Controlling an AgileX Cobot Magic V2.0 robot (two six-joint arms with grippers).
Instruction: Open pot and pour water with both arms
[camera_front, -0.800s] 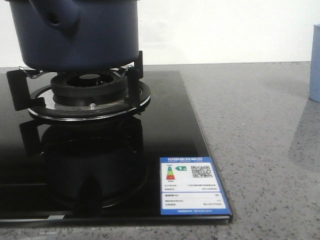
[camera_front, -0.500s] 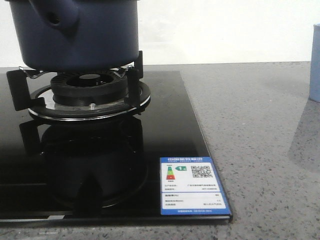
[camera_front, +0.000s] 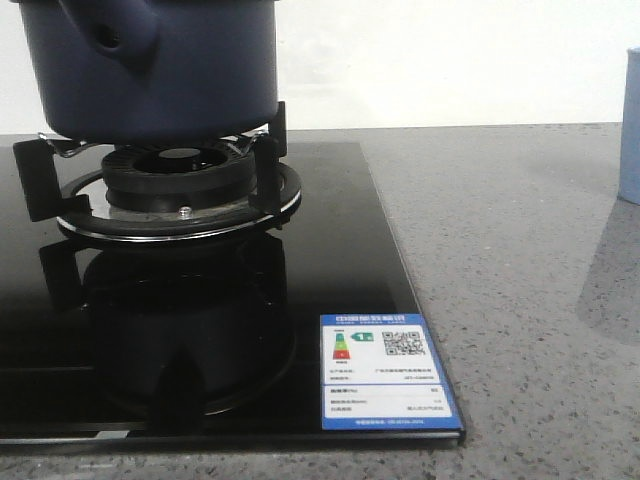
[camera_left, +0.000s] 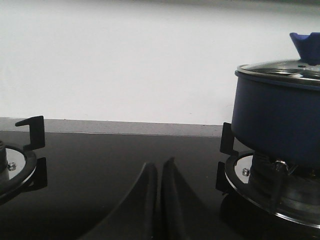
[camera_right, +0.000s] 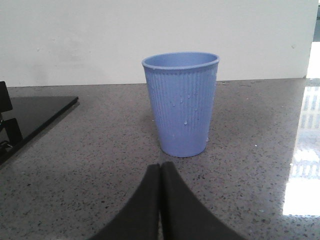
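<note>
front view, near to far: the label (camera_front: 388, 372) sits at the hob's (camera_front: 330, 260) near right corner, about 5 o'clock from the burner (camera_front: 180, 190). the hob's right edge runs back from that corner; right of it the counter (camera_front: 500, 280) lies bare up to the cup (camera_front: 630, 130), which is cut by the frame edge at 3 o'clock, well apart from the hob. the glass between label and burner is bare.

the pot (camera_front: 170, 70) stands upright on the burner's black supports, at 11 o'clock in the front view, its axis vertical. its stubby handle (camera_front: 110, 35) points toward the camera and slightly left, hole facing forward. the left wrist view shows a lid on the pot with a blue knob (camera_left: 306, 46).

left gripper (camera_left: 160, 172): clenched, fingers pressed together, grasping nothing, low over the hob between two burners; the pot is off to one side, apart from it.

right gripper (camera_right: 160, 172): clenched, empty, low over the counter, near the cup but not touching. the cup stands upright, mouth open, with water (camera_right: 186, 120) as small droplets on its ribbed wall. bare counter lies on both sides of it, back to the wall (camera_right: 150, 35).
</note>
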